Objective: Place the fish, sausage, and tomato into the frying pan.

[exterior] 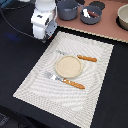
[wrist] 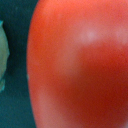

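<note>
A glossy red tomato (wrist: 75, 65) fills almost the whole wrist view, very close under the camera. In the exterior view the tomato is hidden beneath my gripper (exterior: 48, 35), which hangs low over the dark table just off the far left corner of the placemat. The fingers do not show in either view. The frying pan (exterior: 91, 20) stands on the brown board at the back, with a white piece that looks like the fish (exterior: 87, 14) inside it. I cannot make out the sausage.
A grey pot (exterior: 67, 9) stands left of the pan and a beige bowl (exterior: 123, 17) at the far right. On the striped placemat (exterior: 35, 80) lie a beige plate (exterior: 67, 66), a knife (exterior: 87, 58) and a fork (exterior: 65, 81). A pale object (wrist: 2, 55) edges the wrist view.
</note>
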### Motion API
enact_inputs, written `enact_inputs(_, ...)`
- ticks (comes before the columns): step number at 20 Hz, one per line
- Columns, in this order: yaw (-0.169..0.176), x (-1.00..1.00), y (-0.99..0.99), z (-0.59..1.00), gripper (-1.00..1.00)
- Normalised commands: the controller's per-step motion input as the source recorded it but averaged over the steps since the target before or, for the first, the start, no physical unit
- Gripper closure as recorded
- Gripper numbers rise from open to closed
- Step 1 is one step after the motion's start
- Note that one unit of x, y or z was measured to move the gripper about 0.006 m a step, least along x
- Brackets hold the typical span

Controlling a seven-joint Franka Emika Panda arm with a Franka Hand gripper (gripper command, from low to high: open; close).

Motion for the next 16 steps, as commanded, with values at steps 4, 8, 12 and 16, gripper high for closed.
enact_inputs(4, -0.003, -0.54, 0.00, -0.16, 1.00)
enact_inputs(8, 0.004, -0.20, 0.00, 0.61, 1.00)
enact_inputs(12, 0.020, 0.43, 0.09, 1.00, 1.00)
enact_inputs(16, 0.007, 0.83, 0.25, 1.00, 1.00)
